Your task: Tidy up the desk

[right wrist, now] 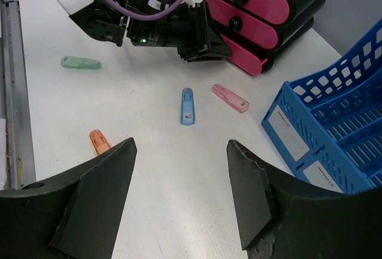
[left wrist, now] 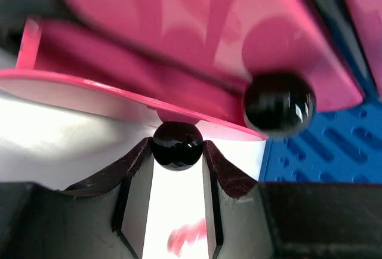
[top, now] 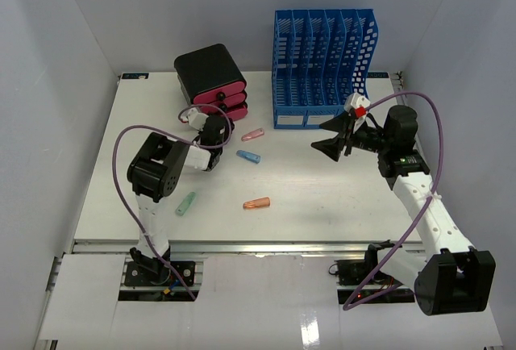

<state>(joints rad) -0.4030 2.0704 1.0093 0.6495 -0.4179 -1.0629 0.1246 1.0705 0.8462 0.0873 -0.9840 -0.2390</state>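
Desk (top: 322, 197) is the white top filling the middle of the top view, with both arm bases at its near rail.

We count, left to right:
- one green stick (top: 185, 203)
- one black box (top: 208, 68) with three pink drawers (top: 226, 94), at the back left
- one blue stick (top: 248, 156)
- one pink stick (top: 253, 135)
- one orange stick (top: 256, 203)
- one blue file rack (top: 322, 68), at the back right

That makes four sticks, all lying flat on the desk and apart from each other.

There are two grippers. Left gripper (left wrist: 176, 157) is at the box front. Its fingers (left wrist: 134, 168) press on both sides of the bottom knob (left wrist: 176, 144), clamped on it. A second knob (left wrist: 279, 104) shows up and to the right on the drawer above, untouched. Right gripper (right wrist: 179, 148) hangs over the desk in front of the rack, jaws wide apart, holding and touching nothing.

Hard to see:
- From the top, the left gripper covers the lowest drawer's front.
- In the right wrist view only two knobs show, and the third is behind the left gripper.
- The left wrist view is blurred. We cannot tell what the pink smear low between the fingers is.
- The rack is cut off at the right edge of the right wrist view, and its labels are unreadable.
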